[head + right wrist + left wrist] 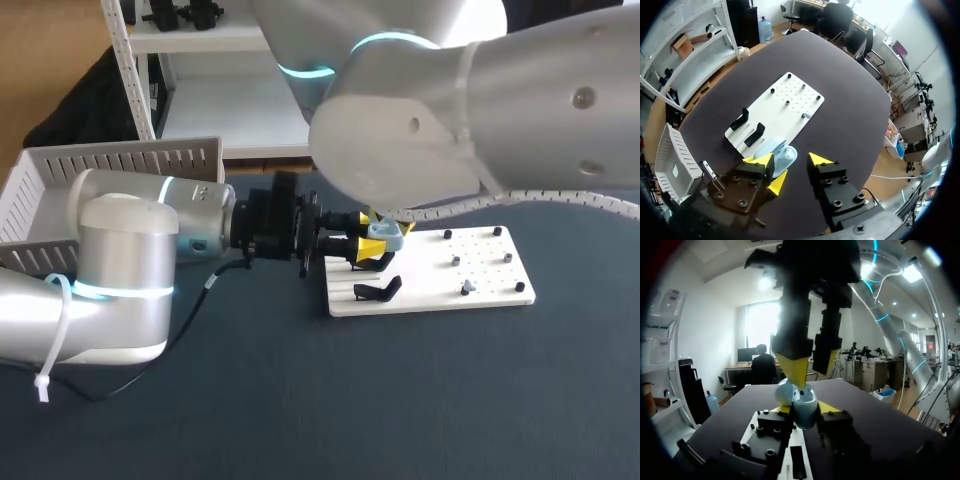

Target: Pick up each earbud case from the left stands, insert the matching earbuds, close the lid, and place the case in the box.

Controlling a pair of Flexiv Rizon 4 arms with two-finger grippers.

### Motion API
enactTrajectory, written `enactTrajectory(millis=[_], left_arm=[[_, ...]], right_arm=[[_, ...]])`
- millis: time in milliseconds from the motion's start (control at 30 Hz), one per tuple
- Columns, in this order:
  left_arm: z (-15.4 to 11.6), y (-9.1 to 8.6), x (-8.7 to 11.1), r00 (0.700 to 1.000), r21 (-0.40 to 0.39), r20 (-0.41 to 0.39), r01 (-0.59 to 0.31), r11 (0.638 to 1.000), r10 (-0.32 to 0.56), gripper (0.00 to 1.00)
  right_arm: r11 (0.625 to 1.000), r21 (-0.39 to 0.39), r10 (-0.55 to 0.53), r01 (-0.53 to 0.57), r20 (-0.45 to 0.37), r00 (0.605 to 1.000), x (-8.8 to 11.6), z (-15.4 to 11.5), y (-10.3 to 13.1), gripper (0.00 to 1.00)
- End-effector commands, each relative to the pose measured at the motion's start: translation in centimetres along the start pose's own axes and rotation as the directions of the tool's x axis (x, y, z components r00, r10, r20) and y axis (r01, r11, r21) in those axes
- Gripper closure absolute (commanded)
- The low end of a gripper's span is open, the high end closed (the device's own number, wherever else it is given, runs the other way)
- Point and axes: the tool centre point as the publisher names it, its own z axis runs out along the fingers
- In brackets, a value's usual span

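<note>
One pale-blue earbud case [804,402], clamped in left gripper [805,409]. Right gripper [809,371]: fingers parted, tips just above case. Two black stands [377,290] on one white board [485,272]

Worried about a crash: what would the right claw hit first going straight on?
Likely the case held by the left claw, just ahead of the right claw; then the board. Depth unclear.

The earbud case [385,233] is smooth pale-blue plastic with a soft sheen, and the board [480,270] looks like matt white plastic set with black pegs [447,234] — dull, not shiny. The table [300,400] is a dark matt surface, the left arm [120,250] wears a smooth satin silver shell with a thin white plastic tie [52,345] looped on it, and the box [40,190] is white slatted plastic.
</note>
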Motion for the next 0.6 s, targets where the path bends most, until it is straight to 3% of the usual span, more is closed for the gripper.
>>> enactTrajectory(millis=[33, 200, 333, 500, 600], left_arm=[[0.1, -0.1, 0.0, 1.000, 0.006, 0.002, -0.001, 1.000, 0.001, 1.00], [0.1, -0.1, 0.0, 1.000, 0.006, 0.002, -0.001, 1.000, 0.001, 1.00], [0.1, -0.1, 0.0, 1.000, 0.006, 0.002, -0.001, 1.000, 0.001, 1.00], [0.1, -0.1, 0.0, 1.000, 0.006, 0.002, -0.001, 1.000, 0.001, 1.00], [0.6, 0.3, -0.8, 0.998, -0.005, 0.017, -0.056, 0.998, 0.056, 1.00]], right_arm=[[0.999, -0.037, -0.002, 0.001, -0.013, 1.000, -0.2, -1.1, -0.8, 0.58], [0.992, -0.129, -0.022, 0.011, -0.084, 0.996, -1.1, -2.4, -2.1, 0.60], [0.981, -0.194, -0.017, 0.004, -0.067, 0.998, -3.2, -2.3, -3.3, 0.68], [0.968, -0.250, -0.029, 0.012, -0.063, 0.998, -5.9, -1.2, -4.5, 0.62], [0.966, -0.258, -0.025, 0.006, -0.071, 0.997, -7.7, -0.3, -5.2, 0.60]])
